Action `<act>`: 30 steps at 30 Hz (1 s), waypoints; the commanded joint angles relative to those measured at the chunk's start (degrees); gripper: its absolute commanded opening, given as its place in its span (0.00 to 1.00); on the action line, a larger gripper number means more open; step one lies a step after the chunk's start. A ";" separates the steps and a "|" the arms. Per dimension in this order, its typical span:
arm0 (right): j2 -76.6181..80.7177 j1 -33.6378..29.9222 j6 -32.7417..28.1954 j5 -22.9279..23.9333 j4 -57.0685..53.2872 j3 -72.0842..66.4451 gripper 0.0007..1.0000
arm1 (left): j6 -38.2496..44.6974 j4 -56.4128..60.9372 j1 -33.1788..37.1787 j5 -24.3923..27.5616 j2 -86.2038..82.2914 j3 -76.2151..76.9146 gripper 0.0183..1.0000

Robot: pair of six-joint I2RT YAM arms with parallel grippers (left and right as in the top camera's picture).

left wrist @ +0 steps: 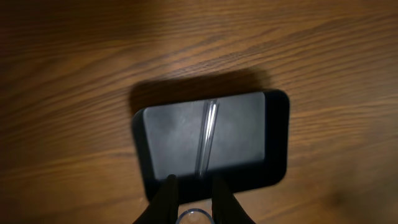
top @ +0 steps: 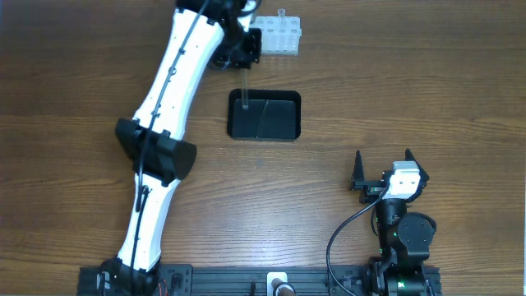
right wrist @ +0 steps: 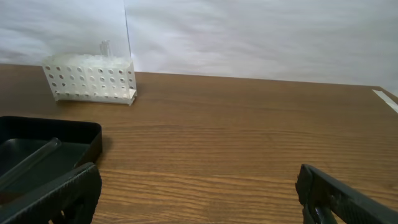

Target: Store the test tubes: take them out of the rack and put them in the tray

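Note:
My left gripper [top: 243,54] hangs over the black tray [top: 283,130], shut on a clear test tube [top: 245,90] that points down at the tray's far-left part. In the left wrist view the tube's round rim [left wrist: 194,216] sits between the fingers [left wrist: 166,198], above the tray [left wrist: 277,143]. One more tube [left wrist: 208,137] lies flat inside the tray. The white rack [top: 277,34] stands behind the tray, with one tube [top: 282,15] upright in it. My right gripper [top: 385,167] rests open near the front right, holding nothing.
The right wrist view shows the rack [right wrist: 90,78] at the far side, a corner of the tray [right wrist: 93,140] closer in, and bare wooden tabletop between. A white wall stands behind the table's far edge.

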 commanded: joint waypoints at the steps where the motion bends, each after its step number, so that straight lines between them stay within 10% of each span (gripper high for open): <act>1: -0.42 -0.11 0.33 -0.66 -0.11 -0.31 0.99 | -0.81 0.59 -1.01 1.14 3.61 0.66 0.02; 30: -0.42 -0.11 0.33 -0.66 -0.11 -0.31 0.99 | -0.39 1.22 -1.14 0.46 14.34 0.66 0.02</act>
